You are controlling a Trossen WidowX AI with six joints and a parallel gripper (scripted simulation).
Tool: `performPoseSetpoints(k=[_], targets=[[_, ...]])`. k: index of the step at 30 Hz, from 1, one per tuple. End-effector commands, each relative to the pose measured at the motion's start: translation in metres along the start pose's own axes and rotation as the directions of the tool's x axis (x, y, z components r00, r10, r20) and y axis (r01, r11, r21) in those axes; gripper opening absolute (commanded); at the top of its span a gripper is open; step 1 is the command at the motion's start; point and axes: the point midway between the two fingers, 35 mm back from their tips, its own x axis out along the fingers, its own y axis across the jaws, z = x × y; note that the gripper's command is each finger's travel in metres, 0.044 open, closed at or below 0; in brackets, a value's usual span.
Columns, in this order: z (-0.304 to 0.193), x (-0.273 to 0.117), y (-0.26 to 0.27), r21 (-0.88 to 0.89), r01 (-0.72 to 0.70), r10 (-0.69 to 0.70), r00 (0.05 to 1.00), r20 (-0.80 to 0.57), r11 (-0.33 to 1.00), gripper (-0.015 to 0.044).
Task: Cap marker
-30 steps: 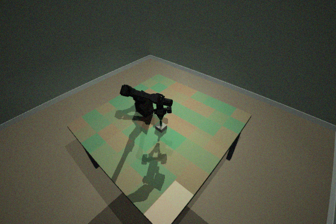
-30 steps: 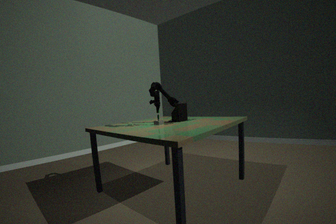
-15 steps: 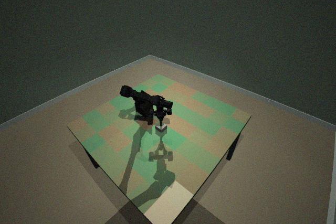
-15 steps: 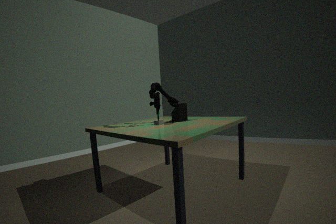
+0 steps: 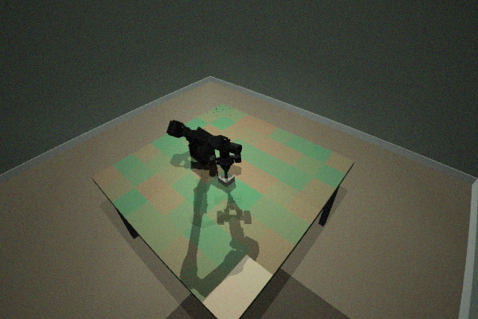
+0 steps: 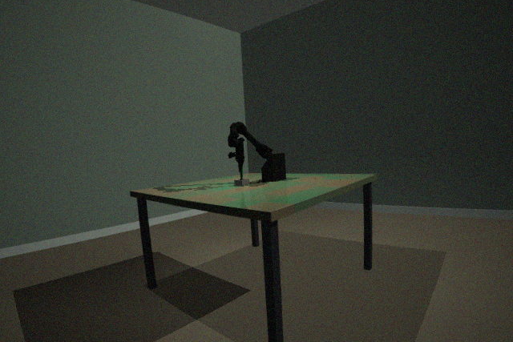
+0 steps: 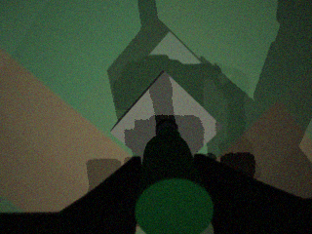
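Above the holder block (image 7: pixel 166 104) on the counter (image 5: pixel 293 176), jaws clamp the green cap (image 7: pixel 174 207) over the marker (image 7: pixel 166 128); next comes a straight downward press.

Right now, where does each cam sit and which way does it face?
Top: high off a table corner, angled down; whole arm shows above the holder block.
Exterior: low in the room, level with the table edge; whole arm in profile.
Wrist: on the gripper, looking down past the green cap it grips; of the arm, only dark gripper parts show.
All three share the holder block.
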Motion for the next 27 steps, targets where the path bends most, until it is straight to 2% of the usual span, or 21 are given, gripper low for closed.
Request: performPoseSetpoints(k=[1, 27], targets=[[-0.002, 0.02, -0.003, 0.011, 0.019, -0.019, 1.0, -0.014, 1.0, 0.0], [0.002, 0.06, -0.005, 0.011, 0.021, -0.021, 1.0, -0.013, 1.0, 0.0]])
